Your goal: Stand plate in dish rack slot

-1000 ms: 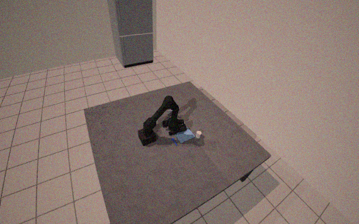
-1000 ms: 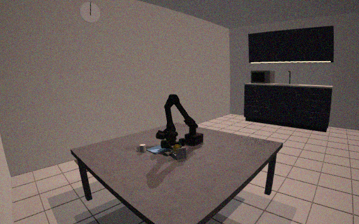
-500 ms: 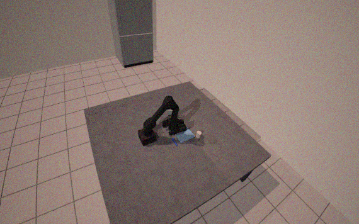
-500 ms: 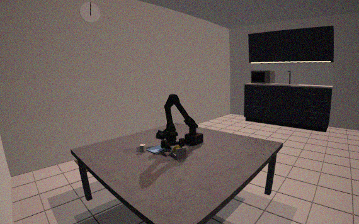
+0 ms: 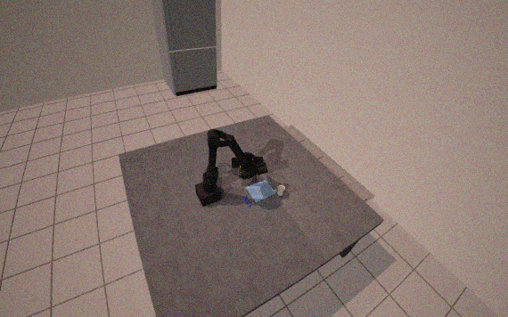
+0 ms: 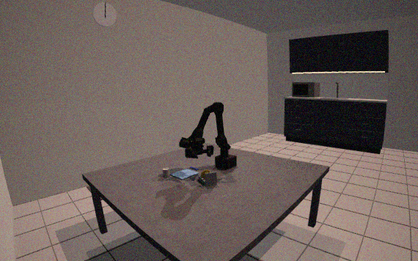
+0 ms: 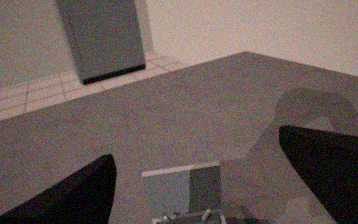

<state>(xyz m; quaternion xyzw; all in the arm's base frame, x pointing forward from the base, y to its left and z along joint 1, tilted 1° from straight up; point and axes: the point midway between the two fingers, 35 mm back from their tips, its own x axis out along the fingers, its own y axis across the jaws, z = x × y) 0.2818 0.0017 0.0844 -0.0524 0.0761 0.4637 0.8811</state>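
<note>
The gripper (image 5: pixel 249 166) (image 6: pixel 200 152) (image 7: pixel 197 149) is holding nothing: its two dark fingers are standing wide apart, released from the plate (image 5: pixel 240 169) (image 6: pixel 206 172). The yellow plate is sitting below the fingers, at the grey dish rack (image 6: pixel 210 179) (image 7: pixel 181 191), and in the exterior view its rounded upper part is showing above the rack's side panel. The panel is hiding its lower edge, so which slot it is occupying cannot be told. In the wrist view the rack's flat panel is appearing low in the gap between the fingertips, with pale rails (image 7: pixel 207 214) running at its foot. The gripper is hanging above the table (image 5: pixel 222 258) (image 6: pixel 234 205) (image 7: pixel 171 115), apart from the plate, and the dark arm (image 5: pixel 212 153) (image 6: pixel 219 122) is arching up from its base (image 5: pixel 204 196) (image 6: pixel 226 162) and down to the fingers. Lower than the fingers and off beside the rack, a light blue, flat, sheet-like thing (image 5: pixel 260 191) (image 6: pixel 185 174) is lying on the table. Farther out from the fingers, just beyond that blue thing, a small whitish cup (image 5: pixel 281 191) (image 6: pixel 166 171) is standing. A thin dark-blue item (image 5: pixel 247 201) (image 6: pixel 196 168) is lying below the level of the fingers, near the blue thing's edge on the side toward the arm's base. The arm's shadow is falling across the tabletop beyond the fingers in the wrist view.
</note>
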